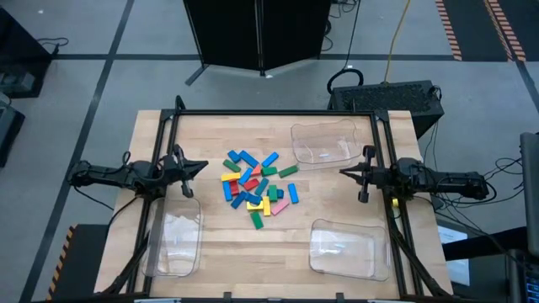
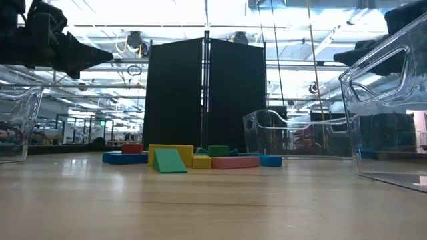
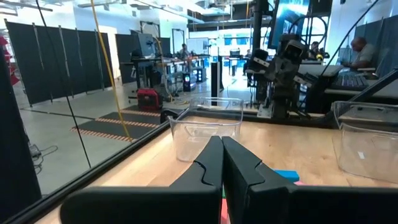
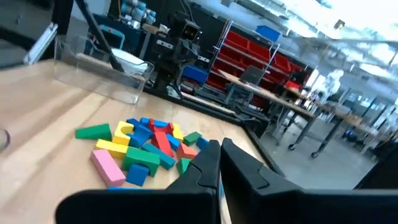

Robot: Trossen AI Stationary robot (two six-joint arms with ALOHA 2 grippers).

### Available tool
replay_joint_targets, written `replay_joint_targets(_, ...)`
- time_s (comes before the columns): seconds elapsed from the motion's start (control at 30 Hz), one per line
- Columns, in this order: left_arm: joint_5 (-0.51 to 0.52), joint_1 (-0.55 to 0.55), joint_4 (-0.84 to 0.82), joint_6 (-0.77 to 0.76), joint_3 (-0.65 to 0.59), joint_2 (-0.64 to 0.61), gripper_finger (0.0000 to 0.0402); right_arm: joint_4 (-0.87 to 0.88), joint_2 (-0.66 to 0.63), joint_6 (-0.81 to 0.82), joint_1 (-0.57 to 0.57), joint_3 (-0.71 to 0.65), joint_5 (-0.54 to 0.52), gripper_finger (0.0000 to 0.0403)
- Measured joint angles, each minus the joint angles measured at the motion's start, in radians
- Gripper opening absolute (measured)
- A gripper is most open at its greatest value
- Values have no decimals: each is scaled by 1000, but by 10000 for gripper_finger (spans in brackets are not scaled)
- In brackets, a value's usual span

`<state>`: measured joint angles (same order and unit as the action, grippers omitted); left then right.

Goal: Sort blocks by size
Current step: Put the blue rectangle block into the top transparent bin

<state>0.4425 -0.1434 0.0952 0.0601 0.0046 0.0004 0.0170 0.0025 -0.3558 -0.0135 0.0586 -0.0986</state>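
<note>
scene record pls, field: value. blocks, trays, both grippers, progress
blocks: mixed pile of blue, green, red, yellow, pink, at table centre
trays: three clear, far right, near right, near left; no blocks seen inside
left gripper: shut, empty, left of pile, above table
right gripper: shut, empty, right of pile
progress: nothing sorted yet

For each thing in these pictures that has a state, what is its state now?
Left gripper: shut, empty, raised at the table's left side.
Right gripper: shut, empty, raised at the table's right side.
Blocks: unsorted, one loose pile mid-table.
Three clear trays: upright, no blocks inside.
</note>
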Motion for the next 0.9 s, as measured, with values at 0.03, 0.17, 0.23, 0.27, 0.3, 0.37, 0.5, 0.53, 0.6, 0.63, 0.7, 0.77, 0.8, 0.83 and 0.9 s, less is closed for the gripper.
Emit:
replay_joint_targets(0.03, 0, 0, 1, 0, 0, 0, 0, 0, 0, 48, 0, 0, 0, 9)
replay_joint_targets(0.17, 0, 0, 4, 11, 0, 0, 0, 1, 0, 336, 0, 0, -2, 9)
replay_joint_targets(0.23, 0, 0, 16, 44, 0, 0, 0, -4, 0, 437, 0, 0, -4, 9)
replay_joint_targets(0.27, 0, 0, 25, 56, 0, 0, 0, -8, 0, 483, 0, 0, -4, 9)
replay_joint_targets(0.3, 0, 0, 38, 67, 0, 0, 0, -11, 0, 520, 0, 0, -4, 9)
replay_joint_targets(0.37, 0, 0, 65, 91, 1, 0, 0, -15, 0, 554, 0, 0, -2, 9)
replay_joint_targets(0.5, 0, 0, 49, 100, 18, 0, 0, -20, 0, 626, 0, 0, 57, 9)
replay_joint_targets(0.53, 0, 0, 50, 91, 26, 0, 1, -20, 0, 630, 0, 0, 70, 9)
replay_joint_targets(0.6, 0, 0, 30, 71, 39, 0, 6, -21, 0, 632, 0, 0, 72, 9)
replay_joint_targets(0.63, 0, 0, 9, 59, 46, 0, 11, -23, 1, 632, 0, 0, 60, 9)
replay_joint_targets(0.7, 0, 0, -26, 43, 61, 0, 22, -51, 10, 642, 0, 0, -2, 9)
replay_joint_targets(0.77, 0, -1, -37, 29, 67, 0, 34, -76, 20, 672, 0, 0, -60, 9)
replay_joint_targets(0.8, 0, -1, -42, 27, 67, 0, 40, -82, 30, 676, 0, 0, -71, 9)
replay_joint_targets(0.83, 0, -1, -44, 27, 67, 0, 44, -81, 44, 677, 0, 0, -81, 9)
replay_joint_targets(0.9, 16, -1, -40, 28, 67, 0, 52, -79, 80, 677, 0, 0, -87, 9)
